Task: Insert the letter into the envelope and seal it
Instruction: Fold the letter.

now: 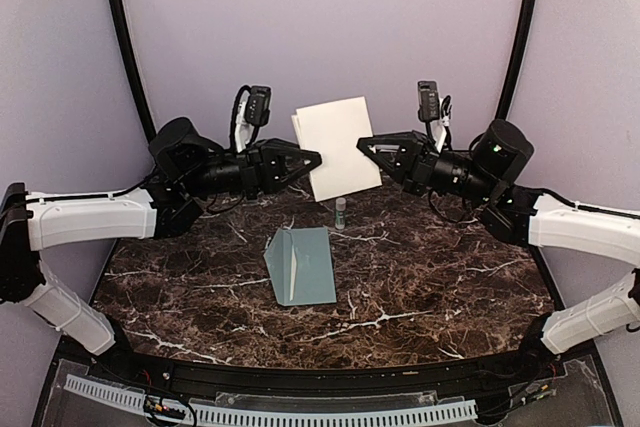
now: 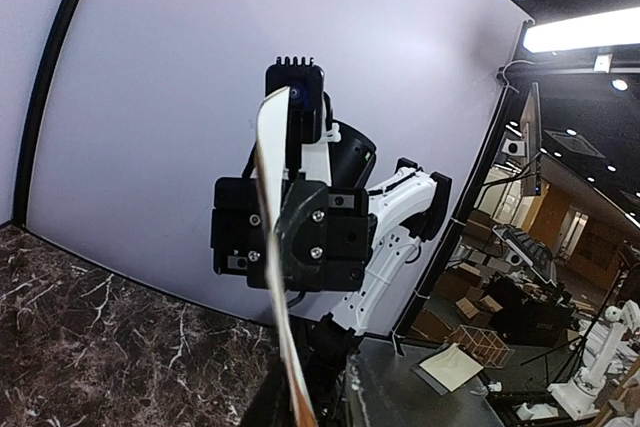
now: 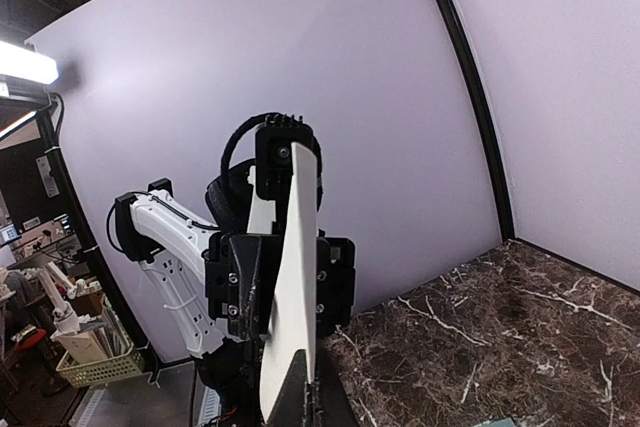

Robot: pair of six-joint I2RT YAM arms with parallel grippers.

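The white letter (image 1: 335, 147) hangs upright in the air above the back of the table, between my two arms. My left gripper (image 1: 316, 159) is closing on its left edge, and my right gripper (image 1: 362, 144) is shut on its right edge. In the left wrist view the letter (image 2: 272, 247) shows edge-on, running down between my left gripper (image 2: 297, 402). The right wrist view shows the letter (image 3: 295, 287) rising from my right gripper (image 3: 305, 397). The pale blue-grey envelope (image 1: 300, 265) lies flat on the table's middle, apart from both grippers.
A small white-and-green glue stick (image 1: 341, 211) stands upright on the dark marble table (image 1: 450, 277), just behind the envelope and below the letter. Purple walls close in the back and both sides.
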